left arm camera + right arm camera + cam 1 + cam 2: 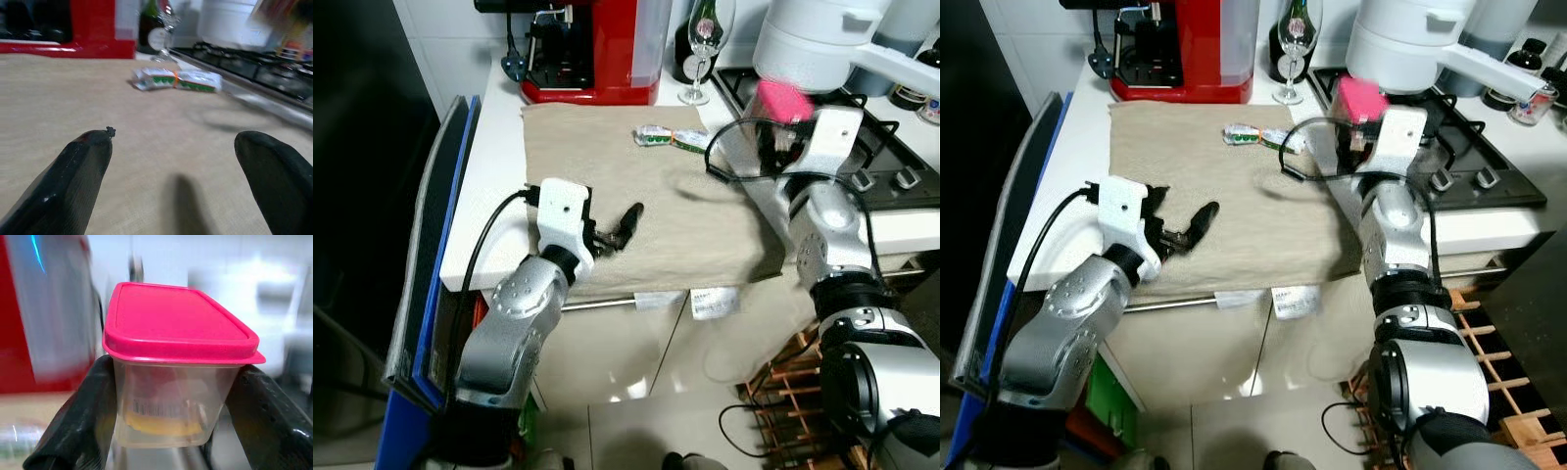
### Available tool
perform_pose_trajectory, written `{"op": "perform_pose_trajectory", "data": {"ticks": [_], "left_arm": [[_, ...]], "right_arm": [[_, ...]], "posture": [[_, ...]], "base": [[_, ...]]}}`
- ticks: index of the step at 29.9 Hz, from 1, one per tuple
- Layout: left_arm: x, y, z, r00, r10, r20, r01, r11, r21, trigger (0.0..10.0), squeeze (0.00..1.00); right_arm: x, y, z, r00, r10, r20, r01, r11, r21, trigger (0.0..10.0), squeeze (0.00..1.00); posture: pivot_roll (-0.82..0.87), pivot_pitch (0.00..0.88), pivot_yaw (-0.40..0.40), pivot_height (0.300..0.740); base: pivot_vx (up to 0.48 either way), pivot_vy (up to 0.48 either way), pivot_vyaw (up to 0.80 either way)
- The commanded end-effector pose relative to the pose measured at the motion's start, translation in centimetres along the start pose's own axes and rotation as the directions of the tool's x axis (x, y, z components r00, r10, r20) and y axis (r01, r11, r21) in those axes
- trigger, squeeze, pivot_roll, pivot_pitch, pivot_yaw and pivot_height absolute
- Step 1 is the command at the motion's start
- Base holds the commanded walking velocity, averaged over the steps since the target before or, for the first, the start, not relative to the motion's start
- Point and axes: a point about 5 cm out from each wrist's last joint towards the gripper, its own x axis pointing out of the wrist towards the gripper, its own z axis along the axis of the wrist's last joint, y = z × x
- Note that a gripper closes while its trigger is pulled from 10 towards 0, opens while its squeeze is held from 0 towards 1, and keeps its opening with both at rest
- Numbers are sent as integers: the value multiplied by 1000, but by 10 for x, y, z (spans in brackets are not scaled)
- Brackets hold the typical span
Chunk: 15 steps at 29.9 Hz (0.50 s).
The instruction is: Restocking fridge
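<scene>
Right gripper [171, 396] clamped on clear container w/ pink lid [178, 325], held up over counter edge nr stove [1474, 147]. Left gripper [176, 161] wide open, empty, low over beige cloth [607, 196]; wrapped packet [671, 138] lying farther back on cloth.

The head views are evenly and brightly lit, with a diffuse overhead source suggested. The beige cloth [636, 196] is taken as landmark. Soft, short shadows are cast on it beneath the left end effector [625, 227] and the black cable [729, 162]. To the cloth's left, a dark, underexposed region is recorded. Below it, faint glare is seen on the glossy cabinet front [636, 362]. Above and right of it, the pink lid [781, 99] is motion-blurred. In the right wrist view, the pink-lidded container [176, 367] is sharp while the background is heavily smeared. In the left wrist view, the black fingers [73, 186] are soft and the distance is blurred.
</scene>
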Motion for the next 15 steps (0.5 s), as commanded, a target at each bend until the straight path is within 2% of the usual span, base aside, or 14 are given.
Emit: {"op": "perform_pose_trajectory", "data": {"ticks": [1,4,6,7,11,12,14,15], "left_arm": [[4,4,1,999,40,20,-40,999,0,10000,0],[6,5,3,998,49,45,-49,999,13,10000,0],[4,5,7,995,48,92,-57,994,92,10000,0],[4,5,7,995,48,92,-57,994,92,10000,0],[-6,12,12,983,89,160,-100,993,60,10000,0],[-6,12,12,983,89,160,-100,993,60,10000,0],[-4,13,18,976,101,194,-113,992,55,10000,0],[-2,13,19,973,112,202,-126,990,57,10000,0]], "right_arm": [[-6,1,14,997,-7,79,11,999,-41,0,0],[-16,0,18,991,-22,131,33,996,-86,0,0],[-36,-2,14,987,-64,151,81,990,-115,0,0],[-36,-2,14,987,-64,151,81,990,-115,0,0],[-86,7,-4,987,-68,148,97,976,-197,0,0],[-86,7,-4,987,-68,148,97,976,-197,0,0],[-100,15,-12,993,-38,109,62,973,-224,0,0],[-104,16,-18,996,-40,81,57,976,-210,0,0]], "posture": [[-47,0,-15,740],[-56,0,-12,740],[-61,0,-12,740],[-61,0,-12,740],[-67,0,-8,740],[-67,0,-8,740],[-73,0,-3,740],[-76,0,1,740]], "base": [[0,0,0],[0,0,0],[0,0,0],[0,0,0],[0,0,0],[0,0,0],[0,0,0],[0,0,0]]}}
